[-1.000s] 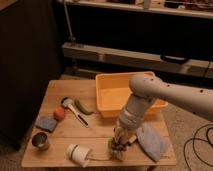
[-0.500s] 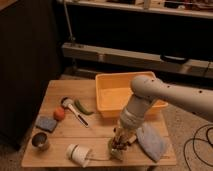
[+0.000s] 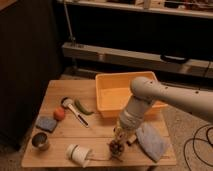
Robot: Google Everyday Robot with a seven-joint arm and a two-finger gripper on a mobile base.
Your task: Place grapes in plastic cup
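Observation:
My gripper (image 3: 116, 145) slants down from the white arm, low over the front middle of the wooden table (image 3: 60, 90). A dark brownish clump, which looks like the grapes (image 3: 115, 146), sits right at its tip. I cannot tell whether it is held or resting there. The light-green plastic cup does not show; if it is below the gripper, the gripper hides it. A white cup (image 3: 78, 154) lies on its side just left of the gripper. A shiny metal cup (image 3: 40, 141) stands at the front left.
A yellow tub (image 3: 125, 92) stands at the back right, behind the arm. A blue-grey cloth (image 3: 150, 141) lies right of the gripper. An orange ball (image 3: 59, 114), a blue sponge (image 3: 46, 123), a green pepper (image 3: 84, 107) and a handled utensil (image 3: 72, 109) lie on the left half.
The gripper has barely moved, shifting only slightly at the table's front. Nothing else on the table has moved.

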